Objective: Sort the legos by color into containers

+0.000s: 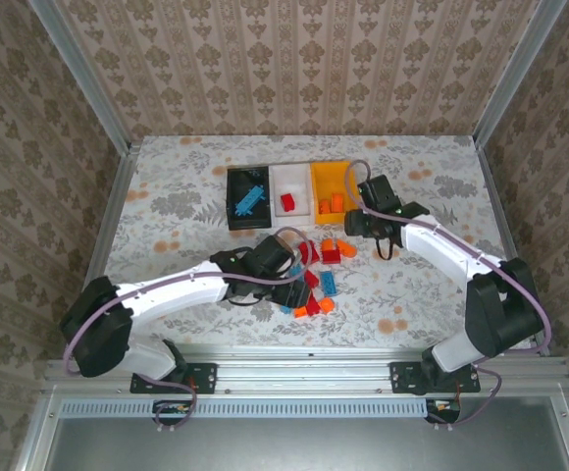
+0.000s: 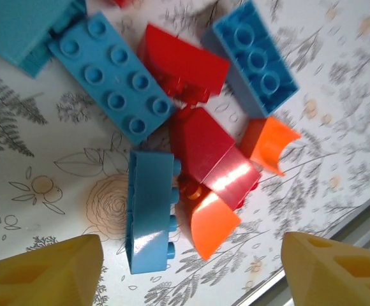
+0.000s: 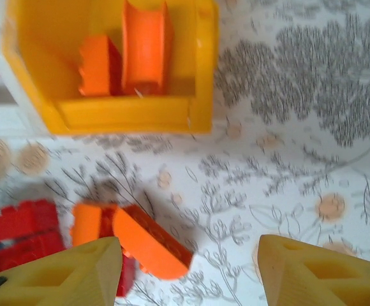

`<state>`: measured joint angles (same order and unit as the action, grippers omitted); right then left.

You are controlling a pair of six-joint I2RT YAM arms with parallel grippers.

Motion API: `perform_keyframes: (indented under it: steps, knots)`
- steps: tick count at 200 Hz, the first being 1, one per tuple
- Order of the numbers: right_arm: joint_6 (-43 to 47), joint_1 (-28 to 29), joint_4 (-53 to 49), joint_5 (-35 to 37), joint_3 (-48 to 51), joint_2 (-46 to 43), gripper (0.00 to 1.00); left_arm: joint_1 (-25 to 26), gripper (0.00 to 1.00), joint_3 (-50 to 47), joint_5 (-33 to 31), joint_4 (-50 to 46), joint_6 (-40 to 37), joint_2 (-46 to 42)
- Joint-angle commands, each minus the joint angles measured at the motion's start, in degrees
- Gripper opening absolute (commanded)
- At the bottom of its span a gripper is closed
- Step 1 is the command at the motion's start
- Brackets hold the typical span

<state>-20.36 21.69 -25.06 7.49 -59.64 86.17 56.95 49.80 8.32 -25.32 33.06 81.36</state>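
Observation:
Three joined bins stand at the back: black (image 1: 235,177) with a light blue lego (image 1: 250,199), white (image 1: 289,179) with a red lego (image 1: 287,203), orange-yellow (image 1: 329,175) with orange legos (image 1: 332,204). Loose legos (image 1: 321,278) lie in a pile in front of them. My left gripper (image 1: 299,292) hangs open over the pile's near edge. Between its spread fingers (image 2: 44,274) lie a light blue brick (image 2: 150,210) on its side and an orange curved piece (image 2: 212,223) against a red brick (image 2: 210,156). My right gripper (image 1: 355,224) is open and empty beside the orange-yellow bin (image 3: 127,115), above an orange brick (image 3: 150,242).
More light blue bricks (image 2: 111,80) and a red one (image 2: 182,64) lie further into the pile. Red bricks (image 3: 19,236) sit left of the right gripper. The table's metal front rail (image 1: 304,343) runs close in front of the pile. Patterned walls enclose the table.

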Motion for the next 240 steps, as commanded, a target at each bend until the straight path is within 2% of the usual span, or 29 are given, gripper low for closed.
perform_keyframes:
  steps: [1,61,110,170,191,217,240]
  knots:
    - [-1.40,0.28,0.95,0.69,2.73,-2.04,0.60,1.13,0.73,0.18,0.02,-0.92,-3.50,1.74]
    - [-2.08,0.54,1.03,-0.55,2.94,-2.85,0.60,1.26,0.63,-0.47,-5.91,0.64,-3.27,4.35]
    - [-2.31,0.63,1.00,-0.47,3.95,-3.66,0.60,0.50,0.58,-0.31,-4.40,3.15,-3.88,8.73]
    - [-2.29,0.85,0.93,-0.50,5.03,-4.76,0.59,-1.82,0.45,-2.01,-4.12,6.42,-2.44,9.93]
    - [-2.26,0.90,0.95,-0.38,4.91,-4.78,0.60,-2.28,0.44,-1.91,-2.75,6.50,-2.56,10.53]
    - [-2.26,1.01,1.06,-0.32,4.93,-4.63,0.59,-1.85,0.54,-2.66,-2.03,6.48,-2.64,9.07]
    - [-2.37,1.12,1.28,-0.45,4.90,-4.53,0.60,-1.98,0.52,-3.05,-3.96,5.17,-2.77,8.77]
